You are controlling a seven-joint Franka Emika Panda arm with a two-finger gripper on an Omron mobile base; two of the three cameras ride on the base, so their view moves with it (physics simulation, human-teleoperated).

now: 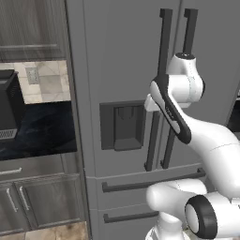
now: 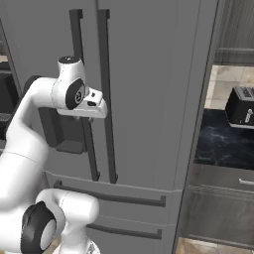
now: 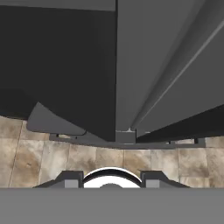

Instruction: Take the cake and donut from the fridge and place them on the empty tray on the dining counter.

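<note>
The fridge [image 1: 122, 70] was seen closed, its two upper doors meeting at the pair of long dark bar handles [image 2: 101, 94], with the dispenser recess [image 1: 123, 125] on the left door and the drawers below. To its left a black-topped cabinet run [image 1: 37, 136] carried a dark appliance [image 1: 9, 110]; to its right a toaster [image 2: 241, 106] stood on another dark counter.

The arm was raised in front of the doors, its wrist held at handle height, just beside the left bar handle. The gripper [image 3: 112, 180] was pointed steeply down along the door fronts toward the floor tiles [image 3: 39, 162]; only the bases of its fingers were shown, so whether it was wide or narrow could not be told.

The opening of the fridge was judged to be the step in hand, with nothing yet fetched. The cake and donut were presumably shut inside. A handle would next need to be grasped and the door swung clear.
</note>
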